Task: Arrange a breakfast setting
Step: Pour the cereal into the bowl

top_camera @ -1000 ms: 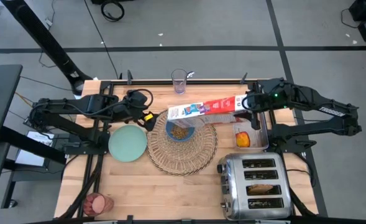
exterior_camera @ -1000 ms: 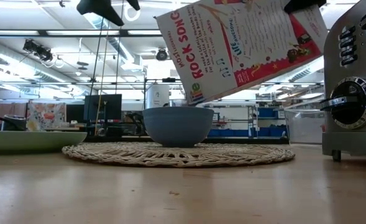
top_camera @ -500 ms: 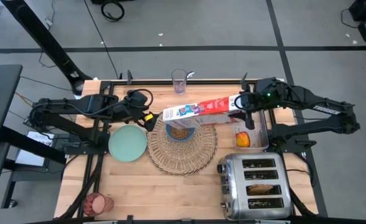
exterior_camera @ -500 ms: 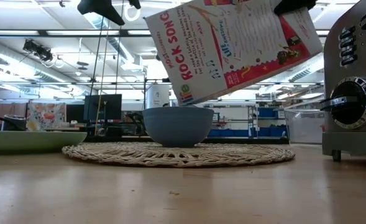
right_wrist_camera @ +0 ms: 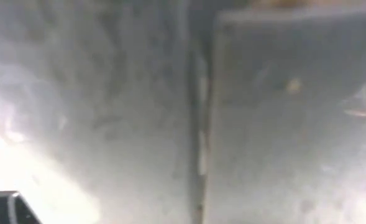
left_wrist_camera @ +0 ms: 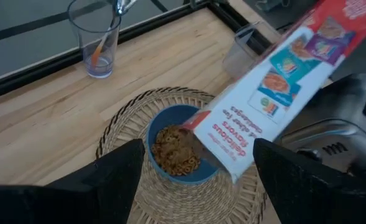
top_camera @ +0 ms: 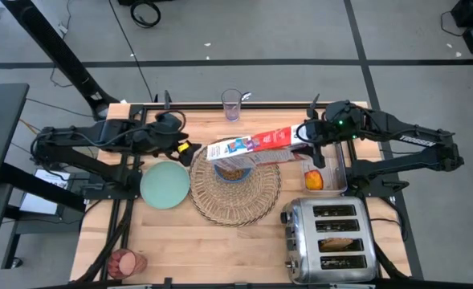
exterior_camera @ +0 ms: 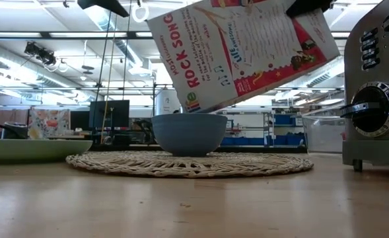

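My right gripper [top_camera: 310, 136] is shut on a red and white cereal box [top_camera: 248, 144]. The box is tilted with its open end over the small blue bowl [top_camera: 234, 169], which holds cereal and stands on the round wicker placemat [top_camera: 238, 193]. My left gripper [top_camera: 176, 143] is open and empty, left of the bowl and above the table; its view shows the bowl [left_wrist_camera: 173, 152] and the box [left_wrist_camera: 276, 87]. The mint-green plate [top_camera: 165, 185] lies left of the mat. A clear glass [top_camera: 232, 105] with an orange-handled utensil stands at the far edge. My right gripper holds the cereal box near its closed bottom end [top_camera: 294, 135]. It comes at the box slanting down from the table's right. The box is lifted clear and slants down toward the left, its open end [exterior_camera: 193, 106] just above the bowl. The fingers themselves are partly hidden by the gripper and the box.
A silver toaster [top_camera: 330, 241] with a brown slice in one slot stands near right. A clear tray [top_camera: 338, 171] behind it holds a red-yellow fruit [top_camera: 314, 181]. A pink glass [top_camera: 125, 261] stands at the near left corner.
My right gripper has gone toward the table's left with the cereal box. The box's open end now reaches farther over the bowl's left side, and the box is tipped a little steeper. My left gripper has risen a little.
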`<action>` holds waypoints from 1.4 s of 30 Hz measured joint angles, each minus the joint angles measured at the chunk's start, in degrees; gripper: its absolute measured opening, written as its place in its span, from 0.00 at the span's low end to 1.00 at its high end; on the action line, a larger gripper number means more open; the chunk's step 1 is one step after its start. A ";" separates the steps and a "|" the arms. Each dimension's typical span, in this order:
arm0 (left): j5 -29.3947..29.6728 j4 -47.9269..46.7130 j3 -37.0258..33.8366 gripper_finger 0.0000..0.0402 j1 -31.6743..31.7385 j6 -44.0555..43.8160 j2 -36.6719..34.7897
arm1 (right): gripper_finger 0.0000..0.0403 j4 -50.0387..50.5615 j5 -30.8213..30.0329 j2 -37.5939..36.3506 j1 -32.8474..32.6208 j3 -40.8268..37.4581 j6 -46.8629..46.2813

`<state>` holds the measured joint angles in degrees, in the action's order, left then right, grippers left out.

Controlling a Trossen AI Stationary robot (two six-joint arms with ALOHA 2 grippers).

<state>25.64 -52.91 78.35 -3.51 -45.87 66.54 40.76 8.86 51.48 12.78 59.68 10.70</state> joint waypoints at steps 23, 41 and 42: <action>0.25 0.71 0.01 0.77 0.01 0.05 -0.28 | 0.59 10.16 0.53 -5.46 0.11 0.00 -2.99; 0.22 0.88 0.02 0.77 0.01 -0.26 -0.26 | 0.59 4.88 0.86 -5.77 0.11 -0.04 -2.61; 0.22 0.88 0.02 0.77 0.02 -0.29 -0.26 | 0.59 5.24 -0.16 -5.77 0.11 -0.04 -2.25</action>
<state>25.87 -52.03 78.37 -3.49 -46.16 66.28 46.00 8.70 45.71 12.88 59.64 8.45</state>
